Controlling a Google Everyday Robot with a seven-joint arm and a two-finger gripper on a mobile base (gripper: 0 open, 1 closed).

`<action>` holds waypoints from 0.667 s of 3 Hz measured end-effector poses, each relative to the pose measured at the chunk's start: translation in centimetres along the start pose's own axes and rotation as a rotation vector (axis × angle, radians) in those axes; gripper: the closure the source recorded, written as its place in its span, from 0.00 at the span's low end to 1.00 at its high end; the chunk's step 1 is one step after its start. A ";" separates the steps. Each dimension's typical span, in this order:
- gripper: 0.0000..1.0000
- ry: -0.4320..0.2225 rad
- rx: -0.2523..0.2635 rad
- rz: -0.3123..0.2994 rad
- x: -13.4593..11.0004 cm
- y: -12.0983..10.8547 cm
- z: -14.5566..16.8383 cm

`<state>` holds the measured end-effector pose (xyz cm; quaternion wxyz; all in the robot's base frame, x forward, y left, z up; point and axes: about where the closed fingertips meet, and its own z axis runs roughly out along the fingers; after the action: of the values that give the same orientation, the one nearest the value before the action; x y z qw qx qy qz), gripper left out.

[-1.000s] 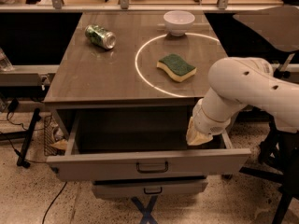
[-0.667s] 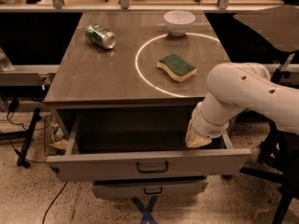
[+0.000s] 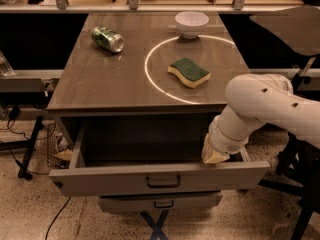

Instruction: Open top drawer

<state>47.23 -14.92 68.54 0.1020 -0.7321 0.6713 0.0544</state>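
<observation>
Pulling is still under way: the top drawer [image 3: 100, 178] stands well out from under the table [image 3: 100, 84], with its box exposed. The gripper [image 3: 216, 155] sits inside the drawer's right end, just behind its front (grip state cannot be determined). The next move probably calls for pulling the drawer further out. Compared with one second ago, the gripper is lower and the drawer marginally further out.

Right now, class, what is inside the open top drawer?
Only the gripper shows inside the top drawer, at its right front corner. Its front panel and the arm cover the floor strip near the front; the rear is too dark to tell.
</observation>
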 end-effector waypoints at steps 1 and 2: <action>1.00 0.023 -0.050 0.023 1.9 3.7 -1.5; 1.00 0.041 -0.093 0.044 3.2 6.5 -2.3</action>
<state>40.96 -19.07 69.63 0.0526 -0.7223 0.6858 0.0727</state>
